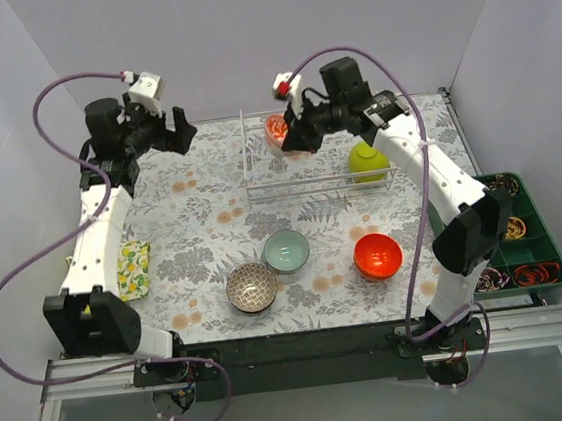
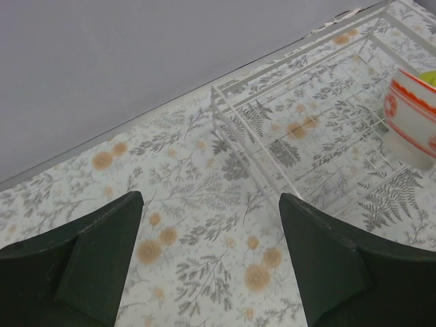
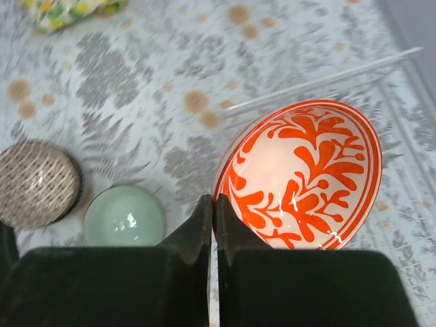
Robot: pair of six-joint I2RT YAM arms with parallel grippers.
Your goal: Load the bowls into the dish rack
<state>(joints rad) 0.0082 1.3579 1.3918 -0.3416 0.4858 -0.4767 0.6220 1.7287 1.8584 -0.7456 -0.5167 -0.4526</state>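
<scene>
My right gripper (image 1: 294,135) is shut on the rim of the red-and-white patterned bowl (image 1: 276,128) and holds it tilted over the left end of the wire dish rack (image 1: 258,187). In the right wrist view its jaws (image 3: 212,199) pinch the rim of that bowl (image 3: 306,170). One lime-green bowl (image 1: 367,161) stands in the rack's right end. The pale blue-green bowl (image 1: 285,251), the dark brown-and-white bowl (image 1: 252,287) and the orange-red bowl (image 1: 377,255) sit on the table. My left gripper (image 1: 180,131) is open and empty left of the rack (image 2: 272,146).
A dark green compartmented tray (image 1: 548,278) stands at the right table edge. A yellow patterned cloth (image 1: 133,269) lies at the left edge. The table has a floral covering (image 1: 193,230), with grey walls behind and beside it.
</scene>
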